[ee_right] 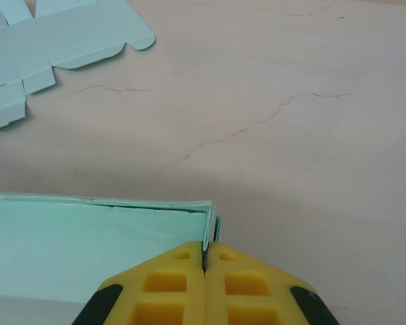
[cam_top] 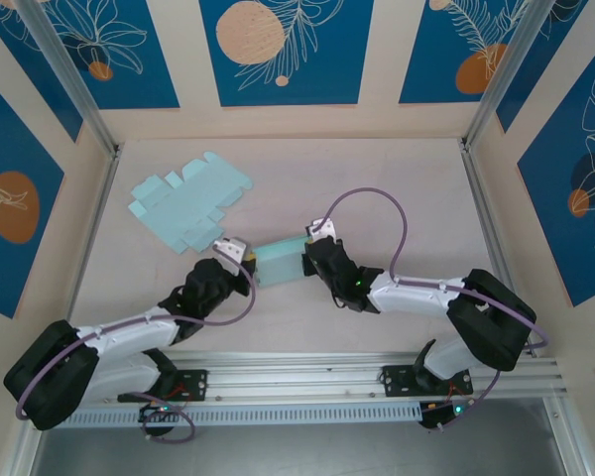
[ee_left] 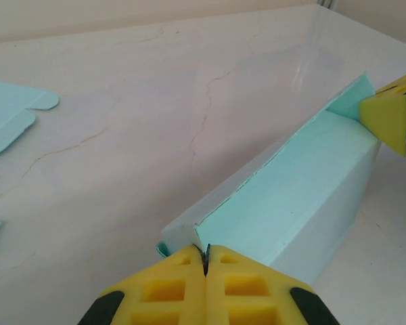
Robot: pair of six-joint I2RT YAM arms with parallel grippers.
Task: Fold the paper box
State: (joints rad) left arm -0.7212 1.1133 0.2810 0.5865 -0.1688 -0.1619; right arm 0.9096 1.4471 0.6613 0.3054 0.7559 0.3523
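A pale teal paper box [cam_top: 279,261], partly folded into a long open trough, is held up above the middle of the table between my two grippers. My left gripper [cam_top: 240,254] is shut on the box's left end wall; in the left wrist view its yellow fingertips [ee_left: 206,256] pinch the near corner of the box [ee_left: 291,203]. My right gripper [cam_top: 313,246] is shut on the right end wall; in the right wrist view its gripper tips [ee_right: 204,252] clamp the thin upright flap at the corner of the box [ee_right: 88,237]. The other yellow finger [ee_left: 386,115] shows at the far end in the left wrist view.
Flat unfolded teal box blanks [cam_top: 186,200] lie on the table at the back left, also as blanks [ee_right: 47,47] in the right wrist view and as blanks [ee_left: 13,118] in the left wrist view. The pale marble tabletop [cam_top: 397,198] is walled by blue patterned panels.
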